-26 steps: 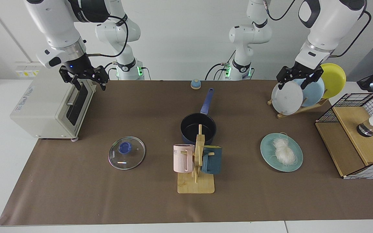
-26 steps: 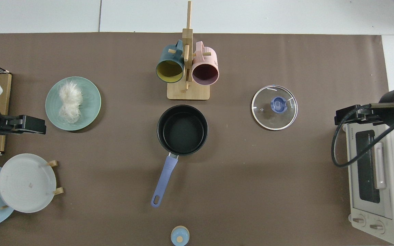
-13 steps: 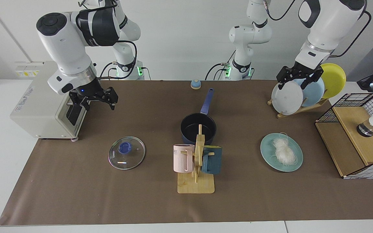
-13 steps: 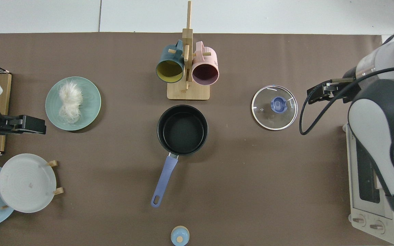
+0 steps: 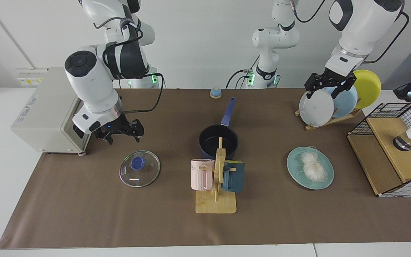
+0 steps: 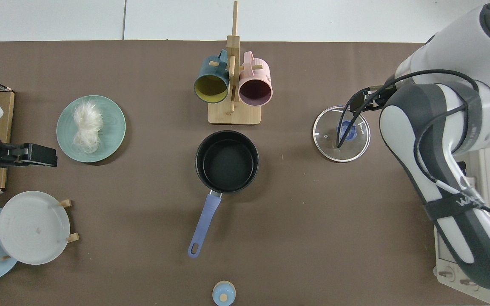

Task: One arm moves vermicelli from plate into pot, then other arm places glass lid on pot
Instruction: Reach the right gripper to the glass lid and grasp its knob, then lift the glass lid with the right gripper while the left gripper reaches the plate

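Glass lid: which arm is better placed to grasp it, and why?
Right. The right gripper hovers open close by the glass lid; the left gripper waits at the plate rack, beyond the pot.

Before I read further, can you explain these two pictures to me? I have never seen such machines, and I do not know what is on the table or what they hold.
These are two robot arms at a table, each ending in a two-finger claw. One picture looks at them from across the table, the other from above.

On the brown table lie a dark pot with a long blue handle, a green plate with white noodles, a glass lid, a wooden stand with a pink and a blue mug, a rack of plates, a small oven and a wire basket.

Neither claw holds anything. The right claw hangs open just above and behind the lid. The left claw waits, open, in front of the plate rack. The pot holds no noodles and has no lid on it.
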